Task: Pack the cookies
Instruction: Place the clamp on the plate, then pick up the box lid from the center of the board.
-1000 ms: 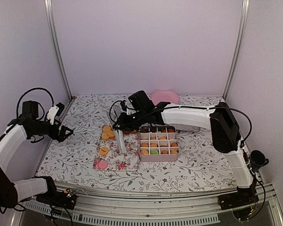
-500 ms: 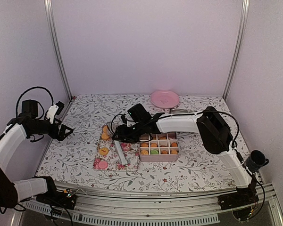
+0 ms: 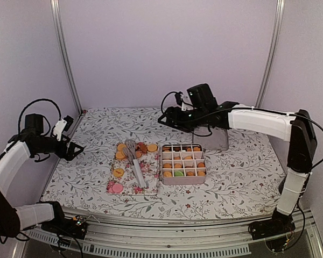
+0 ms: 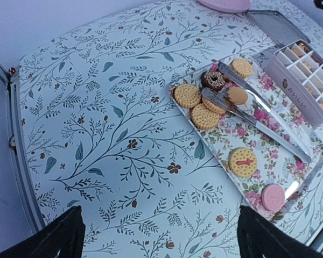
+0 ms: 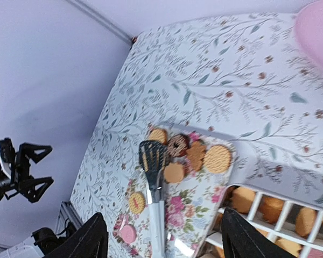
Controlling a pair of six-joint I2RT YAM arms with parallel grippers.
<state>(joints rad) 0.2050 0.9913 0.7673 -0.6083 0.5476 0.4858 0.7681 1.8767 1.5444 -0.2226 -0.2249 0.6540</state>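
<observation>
Cookies [image 3: 130,151] lie on the tray [image 3: 146,185], centre-left of frame, down-left of the right tool [image 3: 167,118], which hangs released and empty. The left tool [image 3: 75,149], released too, sits about as far off, leftward.

you have soft, even light from above with a lilac cast, and the shadows on the leaf-printed white tablecloth [image 3: 231,183] are faint. in the left wrist view the round golden cookies [image 4: 204,115] are crisp, while the long polished metal spatula [image 4: 269,133] carries a bright glare streak. your right wrist view is softer, and the round pink plate [image 5: 318,27] at its corner is blurred.
</observation>
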